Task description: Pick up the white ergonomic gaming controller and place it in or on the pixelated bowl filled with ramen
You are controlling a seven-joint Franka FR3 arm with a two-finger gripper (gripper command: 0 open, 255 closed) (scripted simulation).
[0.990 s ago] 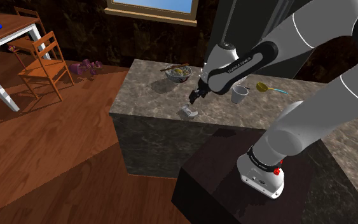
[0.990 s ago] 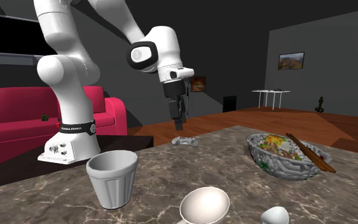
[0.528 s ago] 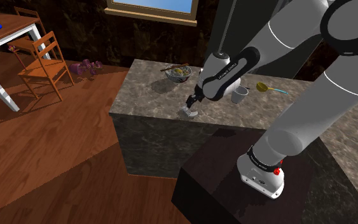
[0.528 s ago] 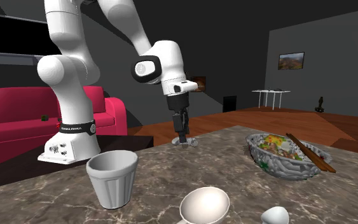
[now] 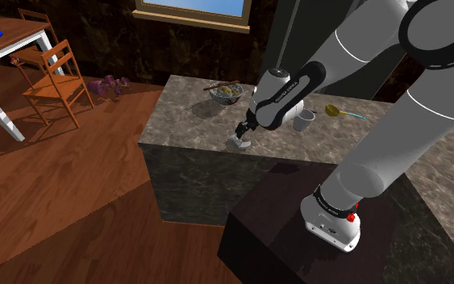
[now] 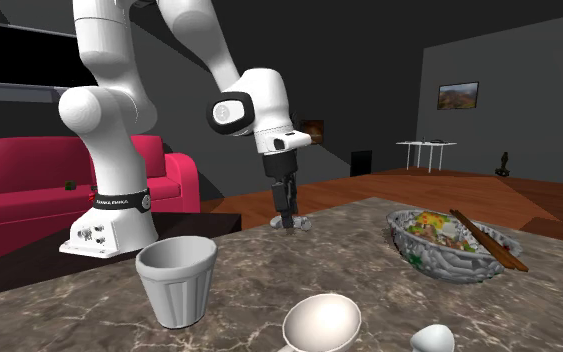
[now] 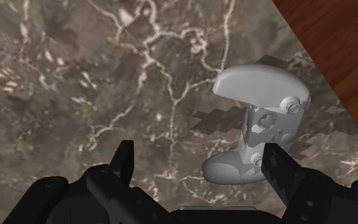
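Gripper point(image 7: 198, 158) position: low over the marble-patterned counter point(image 7: 75, 76), near the counter's edge, with wood floor point(image 7: 336, 51) showing past that edge. Claw state: wide, both black fingers point(image 7: 124, 160) standing apart and clasping nothing. Pale grey gaming controller point(image 7: 260, 124) location: flat on the counter, one grip lying between the fingers and close against one of them; whether that finger touches it cannot be told.

In the shoulder view the gripper point(image 5: 242, 135) points down just above the controller point(image 5: 239, 144) at the counter's point(image 5: 185, 121) near edge. The ramen bowl point(image 5: 225, 98) sits well apart, toward the far edge, and a white cup point(image 5: 302, 120) stands beside the arm.

In the second exterior view the gripper point(image 6: 287, 216) hangs directly over the controller point(image 6: 305, 224). The bowl point(image 6: 439, 262), chopsticks point(image 6: 484, 240) resting across it, lies toward that view's right. The ribbed cup point(image 6: 176, 280) stands in the foreground.
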